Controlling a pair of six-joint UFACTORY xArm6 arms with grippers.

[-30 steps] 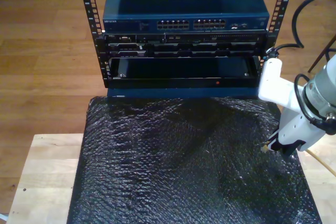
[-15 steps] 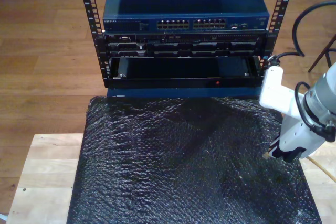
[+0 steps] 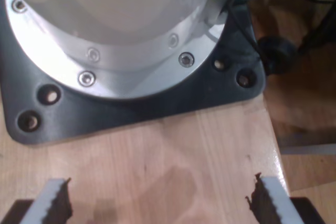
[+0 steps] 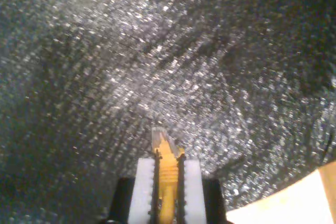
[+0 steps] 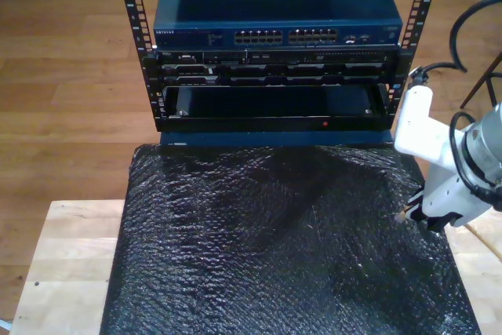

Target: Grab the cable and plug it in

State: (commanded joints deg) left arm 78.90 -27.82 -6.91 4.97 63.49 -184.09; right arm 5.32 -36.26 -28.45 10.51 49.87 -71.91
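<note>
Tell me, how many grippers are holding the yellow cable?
1. My second gripper is shut on the cable, above the black mat at the exterior view's right. My first gripper is open over bare wood.

My second gripper [image 4: 168,182] pinches the cable [image 4: 167,163] above black wrap [image 4: 157,61].

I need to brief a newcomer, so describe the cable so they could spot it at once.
Start at the black bubble-textured mat on the wooden table, in front of the rack holding the blue network switch. At the mat's edge on the exterior view's right, my second end effector is shut on the cable. It is thin and yellow-orange with a clear plug at its tip, unlike the thick black cables by the arm.
</note>
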